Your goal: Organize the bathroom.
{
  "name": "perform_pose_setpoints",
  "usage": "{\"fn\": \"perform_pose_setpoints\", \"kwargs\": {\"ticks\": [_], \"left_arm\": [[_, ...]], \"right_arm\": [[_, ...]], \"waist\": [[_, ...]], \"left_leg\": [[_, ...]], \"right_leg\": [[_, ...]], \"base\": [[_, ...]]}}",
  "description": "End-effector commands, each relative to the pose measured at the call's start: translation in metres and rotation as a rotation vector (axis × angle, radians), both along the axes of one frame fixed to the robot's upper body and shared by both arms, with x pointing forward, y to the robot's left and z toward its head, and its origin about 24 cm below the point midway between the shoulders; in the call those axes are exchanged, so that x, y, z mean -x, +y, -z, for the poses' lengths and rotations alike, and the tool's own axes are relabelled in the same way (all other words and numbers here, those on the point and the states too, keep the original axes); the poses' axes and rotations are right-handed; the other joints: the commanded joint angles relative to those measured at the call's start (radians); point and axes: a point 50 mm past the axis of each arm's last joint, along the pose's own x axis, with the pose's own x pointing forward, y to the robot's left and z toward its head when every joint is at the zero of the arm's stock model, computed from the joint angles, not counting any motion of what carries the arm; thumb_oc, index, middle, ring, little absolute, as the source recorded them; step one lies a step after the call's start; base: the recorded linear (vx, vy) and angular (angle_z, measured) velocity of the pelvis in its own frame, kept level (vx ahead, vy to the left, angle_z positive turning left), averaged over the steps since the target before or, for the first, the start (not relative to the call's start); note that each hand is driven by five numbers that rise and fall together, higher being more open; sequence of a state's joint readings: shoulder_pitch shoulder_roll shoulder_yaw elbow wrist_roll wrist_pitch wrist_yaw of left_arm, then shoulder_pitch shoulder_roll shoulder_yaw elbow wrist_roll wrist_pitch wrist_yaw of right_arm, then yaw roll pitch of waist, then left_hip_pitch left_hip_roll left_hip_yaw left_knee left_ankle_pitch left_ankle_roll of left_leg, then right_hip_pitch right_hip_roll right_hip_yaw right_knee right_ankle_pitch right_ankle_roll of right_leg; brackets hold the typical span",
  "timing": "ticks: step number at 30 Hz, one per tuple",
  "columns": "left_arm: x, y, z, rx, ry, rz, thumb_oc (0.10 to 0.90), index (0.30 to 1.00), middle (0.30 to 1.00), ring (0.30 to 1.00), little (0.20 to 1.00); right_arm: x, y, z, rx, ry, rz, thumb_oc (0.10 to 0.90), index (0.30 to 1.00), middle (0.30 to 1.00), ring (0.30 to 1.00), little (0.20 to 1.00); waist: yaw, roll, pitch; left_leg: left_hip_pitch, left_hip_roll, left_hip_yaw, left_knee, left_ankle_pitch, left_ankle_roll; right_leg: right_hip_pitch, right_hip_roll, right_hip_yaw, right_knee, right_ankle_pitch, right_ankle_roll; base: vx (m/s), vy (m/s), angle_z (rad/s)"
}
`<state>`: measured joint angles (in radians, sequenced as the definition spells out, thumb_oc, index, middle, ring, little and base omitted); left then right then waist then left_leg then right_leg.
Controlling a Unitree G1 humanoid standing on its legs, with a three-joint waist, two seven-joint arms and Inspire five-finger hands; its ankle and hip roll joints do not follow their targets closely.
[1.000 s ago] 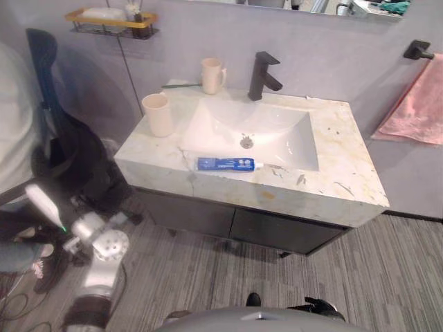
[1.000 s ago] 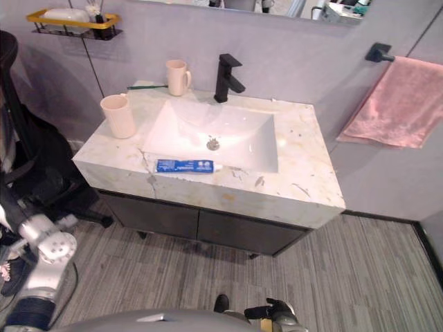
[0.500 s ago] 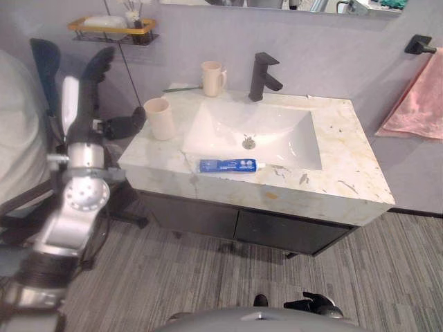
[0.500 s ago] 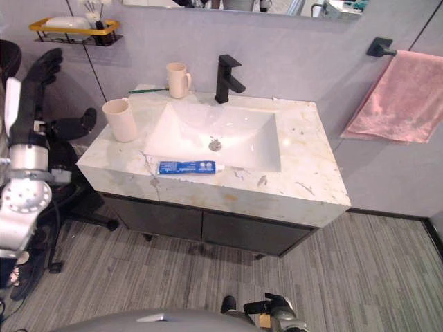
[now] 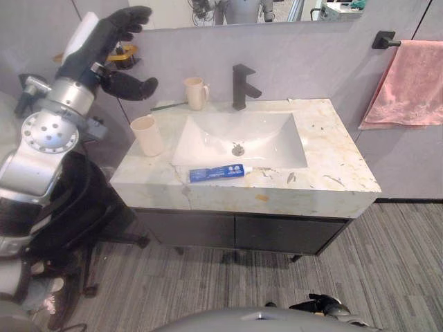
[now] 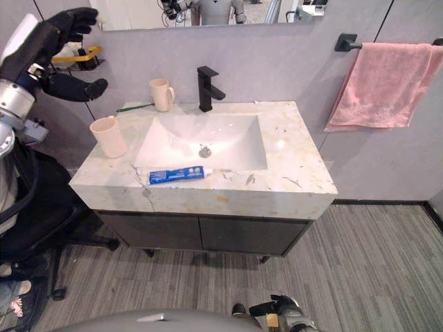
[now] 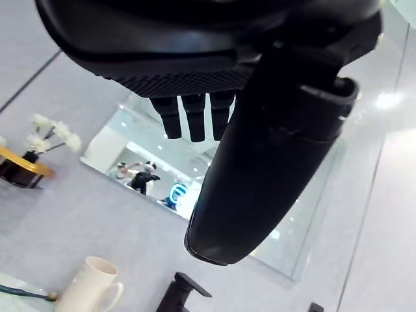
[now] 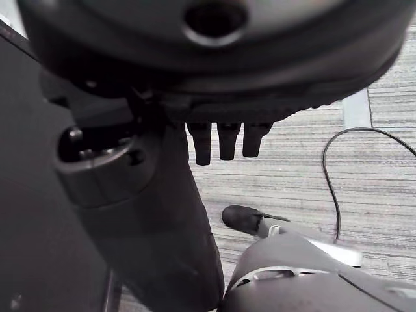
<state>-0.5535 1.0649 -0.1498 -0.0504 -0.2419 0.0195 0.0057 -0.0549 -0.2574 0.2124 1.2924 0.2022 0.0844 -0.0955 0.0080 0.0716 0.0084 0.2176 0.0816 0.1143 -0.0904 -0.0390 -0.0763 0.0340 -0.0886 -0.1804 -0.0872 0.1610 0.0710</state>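
Right at the front edge of the marble counter (image 5: 332,162) lies a blue toothpaste tube (image 5: 216,173), flat on its side and parallel to that edge, just before the white sink basin (image 5: 242,135). Near the counter's left edge stands a beige cup (image 5: 147,135), upright and well apart from the tube. At the back left corner a second cream mug (image 5: 195,93) with a handle stands upright, and a green toothbrush (image 5: 168,106) lies on the counter just beside it, pointing toward the left edge. Between that mug and the middle of the back edge rises a black faucet (image 5: 243,86), its spout reaching over the basin.

Up off the counter's left side, the robot's left hand (image 5: 111,41) is raised in front of the wall, above and left of the beige cup, touching nothing. Its fingers are stretched out straight with the thumb spread away from them, and nothing is held. Beside it on the wall hangs a yellow shelf (image 6: 82,55). The right hand (image 8: 162,214) shows from its wrist camera, hanging over the grey striped floor (image 8: 305,162), fingers relaxed and straight, empty.

On the wall to the right of the counter a pink towel (image 5: 408,83) hangs from a black bar (image 5: 385,40). A mirror (image 6: 208,10) runs along the wall above the faucet.
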Motion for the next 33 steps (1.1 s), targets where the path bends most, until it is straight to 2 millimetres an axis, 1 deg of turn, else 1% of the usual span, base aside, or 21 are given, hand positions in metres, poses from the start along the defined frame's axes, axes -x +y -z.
{"fn": "perform_pose_setpoints", "kwargs": {"ticks": [1,5,8,9,10,11,13,14,16,18,19,21,22,23,25,26,27,29,31,32,33], "left_arm": [[0.014,-0.003,-0.063,-0.058,-0.18,0.053,0.8,0.9,0.9,0.9,0.9],[0.01,0.006,-0.061,-0.006,-0.14,0.038,0.8,0.9,0.9,0.9,0.9],[0.01,0.011,-0.064,0.056,-0.174,0.031,0.8,0.9,0.9,0.9,0.9],[0.015,0.016,-0.074,0.154,-0.28,0.02,0.8,0.9,0.9,0.9,0.9],[0.015,0.016,-0.074,0.154,-0.28,0.02,0.8,0.9,0.9,0.9,0.9],[0.024,0.024,-0.083,0.263,-0.412,-0.002,0.8,0.9,0.9,0.9,0.9],[0.03,0.03,-0.085,0.328,-0.473,-0.031,0.8,0.9,0.9,0.9,0.9],[0.035,0.037,-0.084,0.39,-0.517,-0.071,0.8,0.9,0.9,0.9,0.9],[0.045,0.059,-0.066,0.487,-0.617,-0.215,0.8,0.9,0.9,0.9,0.9],[0.051,0.075,-0.04,0.54,-0.632,-0.344,0.8,0.9,0.9,0.9,0.9],[0.052,0.078,-0.033,0.552,-0.634,-0.371,0.8,0.9,0.9,0.9,0.9],[0.06,0.095,0.02,0.613,-0.605,-0.579,0.8,0.9,0.9,0.9,0.9],[0.06,0.095,0.02,0.613,-0.605,-0.579,0.8,0.9,0.9,0.9,0.9],[0.064,0.101,0.045,0.621,-0.571,-0.686,0.8,0.9,0.9,0.9,0.9],[0.072,0.108,0.083,0.68,-0.513,-0.815,0.8,0.9,0.9,0.9,0.9],[0.081,0.115,0.115,0.711,-0.452,-0.92,0.8,0.9,0.9,0.9,0.9],[0.086,0.117,0.126,0.729,-0.437,-0.952,0.8,0.9,0.9,0.9,0.9],[0.104,0.124,0.172,0.839,-0.339,-1.086,0.8,0.9,0.9,0.9,0.9],[0.121,0.126,0.213,0.851,-0.229,-1.194,0.8,0.9,0.9,0.9,0.9],[0.126,0.125,0.23,0.919,-0.163,-1.217,0.8,0.9,0.9,0.9,0.9],[0.142,0.115,0.269,0.916,-0.051,-1.306,0.8,0.9,0.9,0.9,0.9]], "right_arm": [[-0.011,-0.004,-0.003,0.033,0.006,-0.071,0.8,0.9,0.9,0.9,0.9],[-0.012,-0.007,-0.004,0.035,0.003,-0.075,0.8,0.9,0.9,0.9,0.9],[-0.012,-0.008,-0.004,0.038,0.005,-0.072,0.8,0.9,0.9,0.9,0.9],[-0.012,-0.008,-0.004,0.04,0.005,-0.066,0.8,0.9,0.9,0.9,0.9],[-0.012,-0.008,-0.004,0.04,0.005,-0.066,0.8,0.9,0.9,0.9,0.9],[-0.009,-0.007,-0.003,0.038,0.006,-0.058,0.8,0.9,0.9,0.9,0.9],[-0.007,-0.006,-0.003,0.037,0.009,-0.052,0.8,0.9,0.9,0.9,0.9],[-0.005,-0.004,-0.002,0.034,0.01,-0.044,0.8,0.9,0.9,0.9,0.9],[-0.001,0.001,0.001,0.017,0.01,-0.024,0.8,0.9,0.9,0.9,0.9],[0.001,0.005,0.002,0.007,0.011,-0.008,0.8,0.9,0.9,0.9,0.9],[0.001,0.005,0.002,0.006,0.012,-0.006,0.8,0.9,0.9,0.9,0.9],[0.001,0.01,0.003,-0.007,0.008,0.015,0.8,0.9,0.9,0.9,0.9],[0.001,0.01,0.003,-0.007,0.008,0.015,0.8,0.9,0.9,0.9,0.9],[0.002,0.01,0.003,-0.007,0.009,0.017,0.8,0.9,0.9,0.9,0.9],[0.003,0.012,0.004,-0.01,0.009,0.033,0.8,0.9,0.9,0.9,0.9],[0.004,0.013,0.004,-0.014,0.009,0.043,0.8,0.9,0.9,0.9,0.9],[0.004,0.013,0.004,-0.014,0.009,0.046,0.8,0.9,0.9,0.9,0.9],[0.004,0.011,0.004,-0.017,0.01,0.052,0.8,0.9,0.9,0.9,0.9],[0.001,0.01,0.003,-0.019,0.007,0.062,0.8,0.9,0.9,0.9,0.9],[0.001,0.01,0.003,-0.022,0.005,0.067,0.8,0.9,0.9,0.9,0.9],[-0.004,0.008,0.001,-0.022,-0.004,0.074,0.8,0.9,0.9,0.9,0.9]], "waist": [[-0.009,-0.017,-0.021],[-0.01,-0.013,-0.021],[-0.01,-0.012,-0.021],[-0.009,-0.014,-0.021],[-0.009,-0.014,-0.021],[-0.005,-0.018,-0.019],[-0.001,-0.02,-0.018],[0.003,-0.023,-0.018],[0.018,-0.037,-0.017],[0.027,-0.044,-0.015],[0.027,-0.045,-0.015],[0.039,-0.057,-0.007],[0.039,-0.057,-0.007],[0.042,-0.06,-0.003],[0.051,-0.067,0.002],[0.06,-0.072,0.008],[0.063,-0.073,0.01],[0.076,-0.078,0.02],[0.084,-0.081,0.028],[0.087,-0.083,0.03],[0.09,-0.085,0.036]], "left_leg": [[-0.049,-0.046,0.017,0.003,0.008,0.055],[-0.046,-0.046,0.022,0.003,0.01,0.055],[-0.045,-0.047,0.023,0.003,0.011,0.056],[-0.044,-0.047,0.025,0.003,0.011,0.056],[-0.044,-0.047,0.025,0.003,0.011,0.056],[-0.042,-0.046,0.026,0.003,0.01,0.056],[-0.042,-0.047,0.023,0.003,0.01,0.056],[-0.042,-0.048,0.019,0.003,0.009,0.057],[-0.043,-0.049,0.005,0.003,0.008,0.059],[-0.044,-0.051,-0.005,0.003,0.007,0.062],[-0.044,-0.051,-0.007,0.003,0.007,0.062],[-0.046,-0.051,-0.02,0.005,0.008,0.064],[-0.046,-0.051,-0.02,0.005,0.008,0.064],[-0.052,-0.053,-0.023,0.007,0.019,0.065],[-0.057,-0.054,-0.032,0.008,0.021,0.067],[-0.06,-0.055,-0.038,0.01,0.023,0.066],[-0.06,-0.055,-0.04,0.01,0.023,0.066],[-0.063,-0.055,-0.049,0.012,0.026,0.064],[-0.065,-0.055,-0.056,0.013,0.03,0.061],[-0.06,-0.055,-0.062,0.01,0.021,0.061],[-0.059,-0.054,-0.06,0.012,0.022,0.058]], "right_leg": [[0.089,-0.024,0.047,0.006,-0.114,0.038],[0.094,-0.02,0.048,0.003,-0.117,0.037],[0.096,-0.02,0.048,0.003,-0.118,0.036],[0.097,-0.021,0.045,0.003,-0.118,0.036],[0.097,-0.021,0.045,0.003,-0.118,0.036],[0.1,-0.021,0.042,0.003,-0.12,0.034],[0.101,-0.021,0.041,0.003,-0.121,0.032],[0.102,-0.021,0.039,0.003,-0.122,0.031],[0.106,-0.019,0.034,0.002,-0.127,0.023],[0.108,-0.018,0.03,0.002,-0.13,0.019],[0.109,-0.019,0.029,0.003,-0.13,0.018],[0.111,-0.019,0.023,0.003,-0.131,0.011],[0.111,-0.019,0.023,0.003,-0.131,0.011],[0.108,-0.019,0.02,0.003,-0.122,0.007],[0.106,-0.019,0.016,0.002,-0.12,0.004],[0.107,-0.02,0.012,0.001,-0.12,0.003],[0.108,-0.02,0.01,0.001,-0.12,0.002],[0.11,-0.021,0.003,0.0,-0.12,-0.002],[0.111,-0.02,-0.002,0.001,-0.118,-0.005],[0.117,-0.02,-0.004,0.002,-0.127,-0.002],[0.119,-0.02,-0.009,0.001,-0.126,-0.004]], "base": [[0.0,0.0,0.0],[0.0,0.0,0.0],[0.0,0.0,0.0],[0.0,0.0,0.0],[0.0,0.0,0.0],[0.0,0.0,0.0],[0.0,0.0,0.0],[0.0,0.0,0.0],[0.0,0.0,0.0],[0.0,0.0,0.0],[0.0,0.0,0.0],[0.0,-0.02,0.04],[-0.04,-0.013,0.08],[-0.04,-0.007,0.07],[-0.02,-0.004,0.04],[0.0,0.0,0.0],[-0.03,0.002,0.07],[-0.03,0.003,0.1],[-0.01,0.003,0.08],[0.01,0.007,0.16],[-0.02,0.007,0.16]]}}
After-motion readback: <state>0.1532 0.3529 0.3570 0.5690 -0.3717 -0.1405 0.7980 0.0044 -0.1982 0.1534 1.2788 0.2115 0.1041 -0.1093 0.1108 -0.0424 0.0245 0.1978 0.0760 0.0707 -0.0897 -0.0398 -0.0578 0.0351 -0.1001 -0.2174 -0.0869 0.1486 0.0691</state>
